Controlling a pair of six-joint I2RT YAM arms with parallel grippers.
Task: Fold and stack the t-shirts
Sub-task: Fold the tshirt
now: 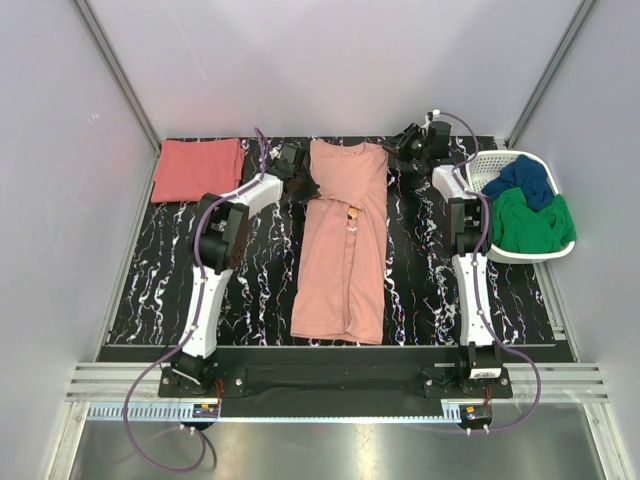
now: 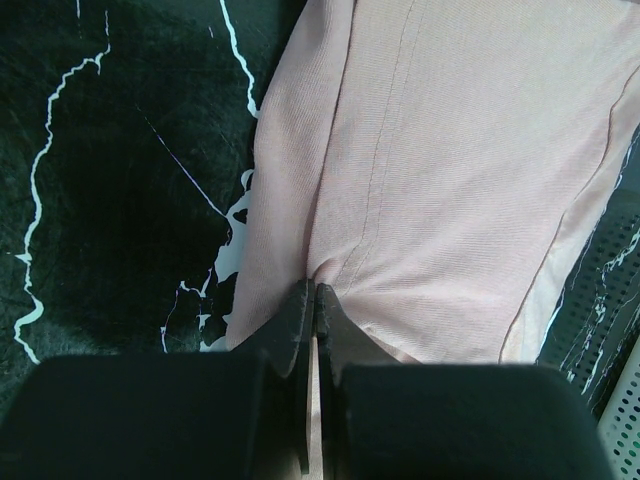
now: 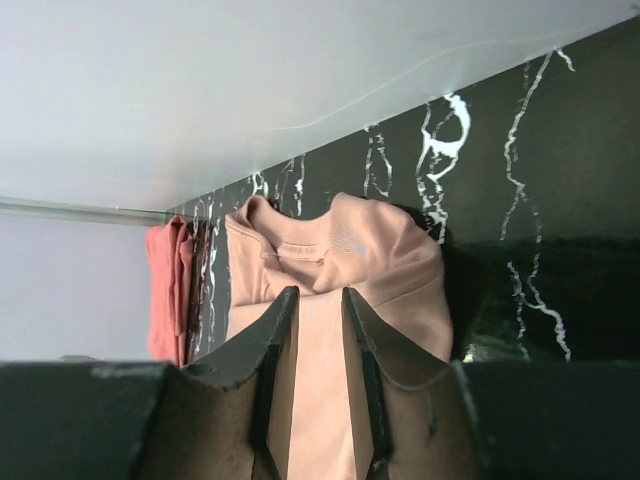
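left end effector [image 2: 312,292] tight on edge of pale pink t-shirt [image 2: 450,150]

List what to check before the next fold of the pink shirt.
1. Grip by left pincer on pink shirt: ok, shut on it.
2. Grip by right pincer: not ok, jaws apart, holding nothing.
3. Shape of pink shirt, one long strip: ok.
4. Place of red shirt, folded and apart from the pink one: ok.
5. All layers caught by left pincer: cannot tell.
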